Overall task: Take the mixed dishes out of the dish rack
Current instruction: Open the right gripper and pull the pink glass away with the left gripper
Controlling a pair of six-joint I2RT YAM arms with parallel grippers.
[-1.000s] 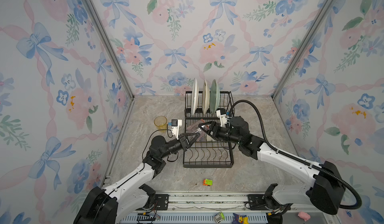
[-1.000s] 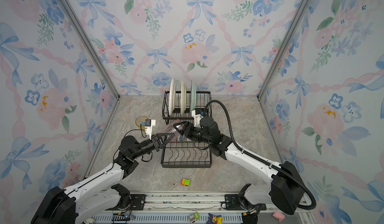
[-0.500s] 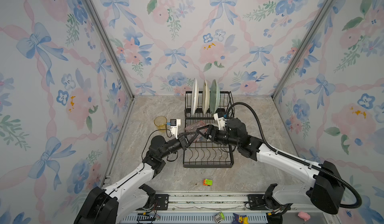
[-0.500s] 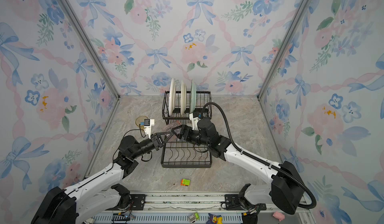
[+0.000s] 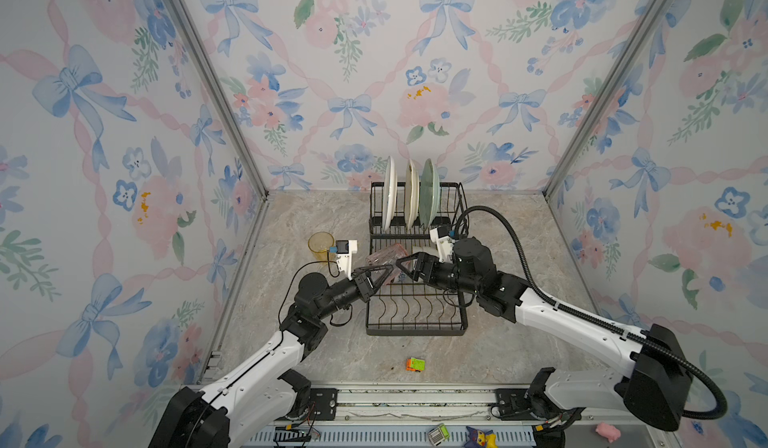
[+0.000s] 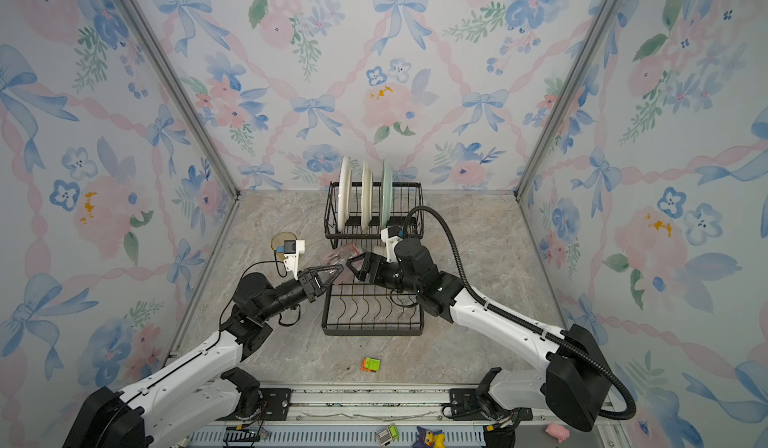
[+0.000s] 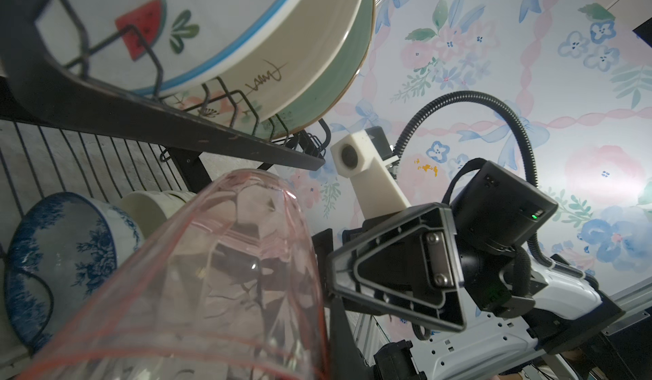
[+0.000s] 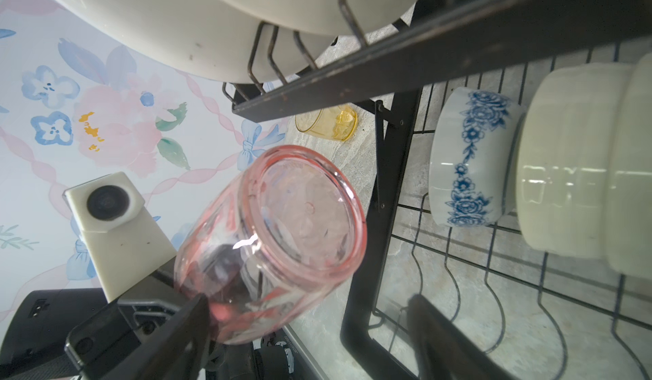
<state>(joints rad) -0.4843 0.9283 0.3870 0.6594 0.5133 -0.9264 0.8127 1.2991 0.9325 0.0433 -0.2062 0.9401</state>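
Observation:
The pink tumbler [image 5: 388,256] [image 6: 346,253] hangs tilted over the left edge of the dish rack [image 5: 415,329] [image 6: 372,331], its base towards the right wrist camera [image 8: 282,233]. My left gripper [image 5: 385,270] [image 6: 336,271] [image 7: 319,343] is shut on its rim wall. My right gripper [image 5: 404,263] [image 6: 356,265] [image 8: 310,336] is open right beside the glass, holding nothing. Three plates, watermelon [image 7: 158,25], cream [image 7: 300,60] and green [image 7: 335,89], stand in the upper basket. A blue-patterned bowl [image 8: 469,159] and a white bowl [image 8: 571,184] sit under it.
An amber tumbler [image 5: 321,245] [image 8: 328,124] stands on the marble table left of the rack. A small orange-green toy block [image 5: 415,364] lies in front of the rack. Flowered walls close in the left, back and right sides.
My right gripper's jaws have spread wider and let go of the pink tumbler. My left gripper has closed fully on its rim. The glass has barely moved.

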